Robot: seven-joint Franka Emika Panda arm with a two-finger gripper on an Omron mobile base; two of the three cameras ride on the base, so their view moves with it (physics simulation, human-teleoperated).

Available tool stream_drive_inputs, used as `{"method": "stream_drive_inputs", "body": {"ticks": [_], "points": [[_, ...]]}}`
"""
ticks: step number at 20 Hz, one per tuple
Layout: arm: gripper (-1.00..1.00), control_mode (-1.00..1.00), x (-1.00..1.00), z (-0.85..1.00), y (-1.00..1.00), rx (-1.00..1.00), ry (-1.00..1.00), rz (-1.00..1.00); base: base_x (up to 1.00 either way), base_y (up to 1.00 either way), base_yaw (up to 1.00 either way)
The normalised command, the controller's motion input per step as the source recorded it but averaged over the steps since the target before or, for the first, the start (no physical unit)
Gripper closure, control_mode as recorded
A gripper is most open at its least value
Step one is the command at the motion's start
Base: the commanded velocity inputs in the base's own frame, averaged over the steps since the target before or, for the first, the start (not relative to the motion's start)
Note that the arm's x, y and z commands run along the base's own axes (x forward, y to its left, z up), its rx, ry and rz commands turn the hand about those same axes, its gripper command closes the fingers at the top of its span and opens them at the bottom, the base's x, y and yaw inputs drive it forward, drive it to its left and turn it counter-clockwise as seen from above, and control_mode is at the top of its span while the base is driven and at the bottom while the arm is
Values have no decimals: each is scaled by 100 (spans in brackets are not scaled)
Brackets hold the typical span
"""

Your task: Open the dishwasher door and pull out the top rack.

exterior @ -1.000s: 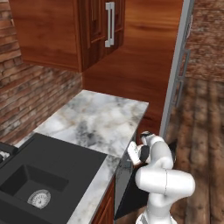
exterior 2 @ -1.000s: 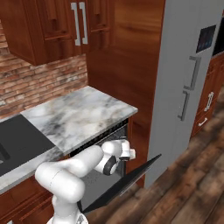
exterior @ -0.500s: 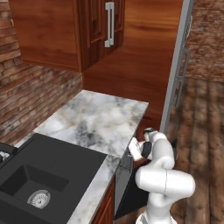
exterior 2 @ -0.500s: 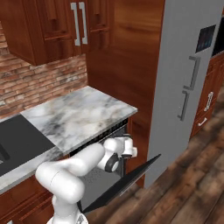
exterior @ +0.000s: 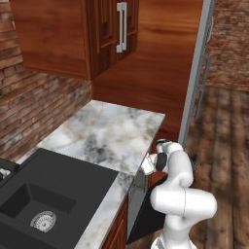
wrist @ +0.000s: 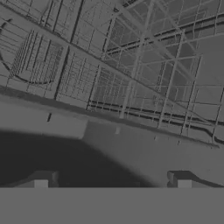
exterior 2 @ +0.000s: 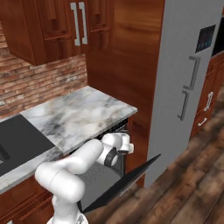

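The dishwasher door point(exterior 2: 127, 181) is a flat black panel that hangs partly open, tilted down and outward below the marble counter; it also shows as a dark slab point(exterior: 146, 215) beside my arm. My gripper point(exterior 2: 127, 147) sits at the top of the dishwasher opening, just under the counter edge point(exterior: 148, 163). In the hand view my gripper point(wrist: 112, 184) is open, its fingertips point(wrist: 40, 183) far apart with nothing between them. Ahead of them lies the top rack point(wrist: 131, 74), a grid of thin grey wire inside the dishwasher.
A marble counter point(exterior: 107, 136) runs over the dishwasher, with a black sink point(exterior: 34, 204) to the left. A tall grey fridge point(exterior 2: 188, 83) stands close on the right of the door. Wooden cabinets point(exterior 2: 57, 26) hang above. Wood floor point(exterior 2: 192, 188) lies in front.
The jaws have spread a little wider. The hand has risen slightly. The door holds the same tilt.
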Motion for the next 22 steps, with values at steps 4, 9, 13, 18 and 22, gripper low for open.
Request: {"method": "stream_drive_inputs", "body": {"ticks": [4, 9, 13, 18, 22], "points": [[-100, -100, 39, -93, 92, -23, 20, 0, 0, 0, 0], [-100, -100, 6, -97, 41, -38, 5, 0, 0, 0, 0], [-100, -100, -4, -74, -30, -41, -10, 0, 0, 0, 0], [-100, -100, -10, -74, -57, -41, -20, 3, 0, 0, 0], [-100, -100, -11, -58, -74, -38, -23, 5, 0, 0, 0]]}}
